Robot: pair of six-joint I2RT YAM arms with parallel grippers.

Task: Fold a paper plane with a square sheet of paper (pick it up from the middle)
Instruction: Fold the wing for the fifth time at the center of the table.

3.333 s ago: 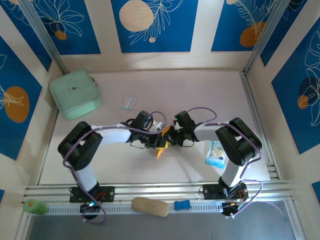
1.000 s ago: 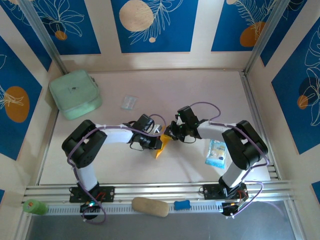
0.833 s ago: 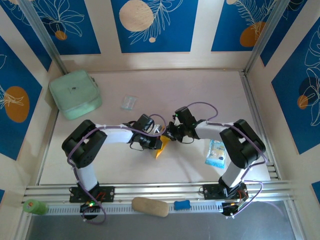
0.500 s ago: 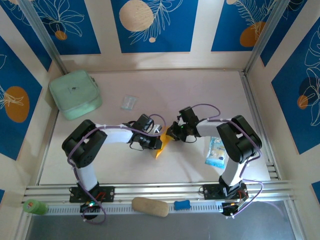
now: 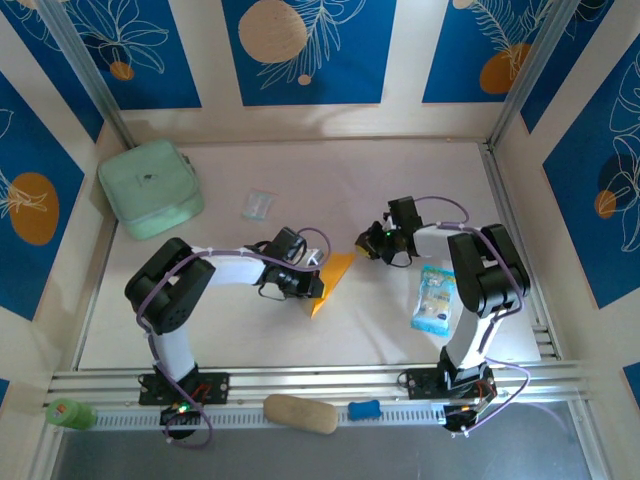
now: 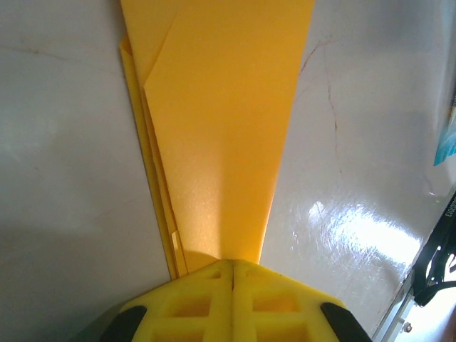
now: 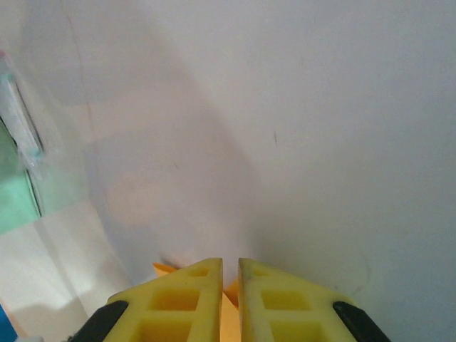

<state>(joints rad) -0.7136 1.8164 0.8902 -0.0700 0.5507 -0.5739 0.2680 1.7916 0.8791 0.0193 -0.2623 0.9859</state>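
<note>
The square sheet of paper (image 5: 337,275) is orange-yellow and creased into a narrow pointed shape. It lies on the table with its tip toward the near edge. My left gripper (image 5: 316,285) is shut on the paper's left side. In the left wrist view the paper (image 6: 221,128) fans out flat from the pinched fingers (image 6: 233,262). My right gripper (image 5: 364,245) sits just up and right of the paper's upper corner. Only a thin slit shows between its jaws (image 7: 230,262). A sliver of orange paper (image 7: 229,303) shows beneath them, and no grip on it is visible.
A mint-green pouch (image 5: 150,188) sits at the back left, with a small clear wrapper (image 5: 258,205) behind the arms. A blue-and-white packet (image 5: 434,300) lies by the right arm. On the front rail are a tan oval lump (image 5: 300,413), a blue piece (image 5: 364,409) and a green piece (image 5: 68,413).
My right gripper has drawn away from the paper, up and to the right. The paper's upper flap now lies wider and flatter. The left gripper has stayed put, still pinching.
</note>
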